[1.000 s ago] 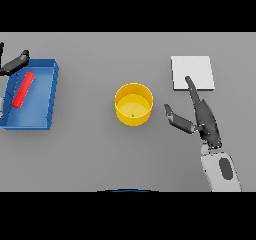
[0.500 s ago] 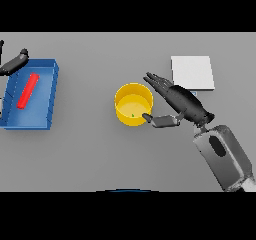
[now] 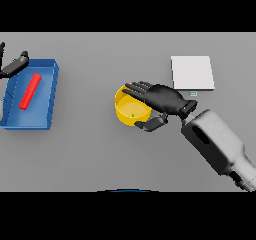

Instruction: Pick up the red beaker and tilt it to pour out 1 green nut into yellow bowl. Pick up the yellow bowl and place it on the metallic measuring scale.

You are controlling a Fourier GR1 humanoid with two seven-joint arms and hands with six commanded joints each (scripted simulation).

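The yellow bowl [image 3: 128, 113] stands mid-table with a small green nut [image 3: 132, 115] inside it. My right hand [image 3: 164, 100] reaches in from the right over the bowl's right side. Its fingers [image 3: 136, 89] are spread nearly straight across the far rim, and its thumb [image 3: 152, 124] sits by the near wall, so the hand is open. A red beaker [image 3: 29, 91] lies on its side in the blue tray [image 3: 48, 100] at the left. The flat white measuring scale [image 3: 192, 72] is at the back right, behind my right hand. My left hand [image 3: 14, 65] shows at the left edge, relaxed, by the tray's far corner.
The blue tray's raised walls border the left side of the table. The scale has a small display tab [image 3: 193, 93] on its near edge, close to my right wrist. Bare grey table [image 3: 100, 154] lies in front of the bowl.
My right hand has swung left from beside the scale and now straddles the bowl's right rim. The bowl and my left hand have stayed put, but the beaker has rolled a little to the right in the tray.
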